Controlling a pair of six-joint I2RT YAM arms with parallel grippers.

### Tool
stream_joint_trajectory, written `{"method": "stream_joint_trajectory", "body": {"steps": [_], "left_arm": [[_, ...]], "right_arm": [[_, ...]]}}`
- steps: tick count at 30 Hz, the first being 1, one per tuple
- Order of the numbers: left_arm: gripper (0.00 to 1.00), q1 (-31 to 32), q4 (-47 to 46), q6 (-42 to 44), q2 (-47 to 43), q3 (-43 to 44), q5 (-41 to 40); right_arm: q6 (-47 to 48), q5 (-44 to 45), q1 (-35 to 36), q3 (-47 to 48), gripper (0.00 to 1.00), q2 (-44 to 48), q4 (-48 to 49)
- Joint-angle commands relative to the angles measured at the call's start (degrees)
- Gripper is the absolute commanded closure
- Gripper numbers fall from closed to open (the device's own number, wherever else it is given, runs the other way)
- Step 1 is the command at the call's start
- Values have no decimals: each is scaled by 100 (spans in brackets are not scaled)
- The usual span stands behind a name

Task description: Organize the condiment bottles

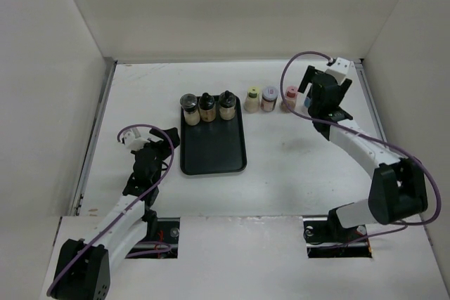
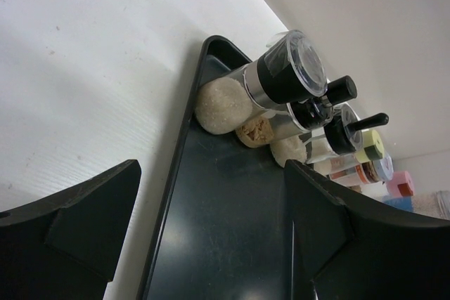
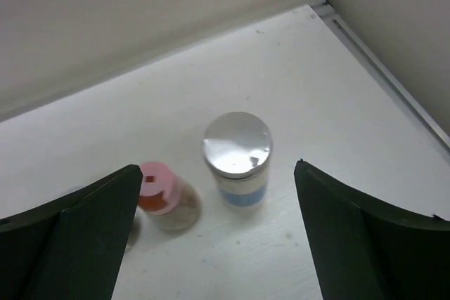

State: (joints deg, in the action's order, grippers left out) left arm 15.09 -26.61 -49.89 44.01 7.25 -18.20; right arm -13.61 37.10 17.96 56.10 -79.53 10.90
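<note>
Three dark-capped jars point(image 1: 206, 107) stand in a row at the far end of the black tray point(image 1: 213, 149). To its right on the table stand a yellow-capped jar point(image 1: 252, 98), a purple-capped jar point(image 1: 269, 97) and a pink-capped jar point(image 1: 290, 98). My right gripper point(image 1: 318, 98) hangs open over the silver-capped, blue-labelled jar point(image 3: 238, 147), one finger on each side and not touching; the pink-capped jar point(image 3: 159, 189) stands just left of it. My left gripper point(image 1: 153, 147) is open and empty by the tray's near left edge point(image 2: 169, 194), facing the dark-capped jars point(image 2: 281, 79).
White walls enclose the table on the left, back and right. A metal rail point(image 3: 383, 68) runs along the right wall close to the silver-capped jar. The near part of the tray point(image 2: 225, 244) holds nothing.
</note>
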Motion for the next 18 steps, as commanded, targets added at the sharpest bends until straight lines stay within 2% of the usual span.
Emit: {"method": "stream_joint_trajectory", "body": {"steps": [1, 7, 18], "left_arm": [[17, 33, -248, 76, 20, 75, -61], [17, 68, -283, 85, 116, 102, -87], [17, 85, -336, 93, 152, 102, -61]], "right_arm": [[-19, -26, -296, 313, 1, -352, -368], [-54, -686, -569, 964, 0, -1116, -694], [-90, -783, -947, 1466, 2, -2128, -685]]}}
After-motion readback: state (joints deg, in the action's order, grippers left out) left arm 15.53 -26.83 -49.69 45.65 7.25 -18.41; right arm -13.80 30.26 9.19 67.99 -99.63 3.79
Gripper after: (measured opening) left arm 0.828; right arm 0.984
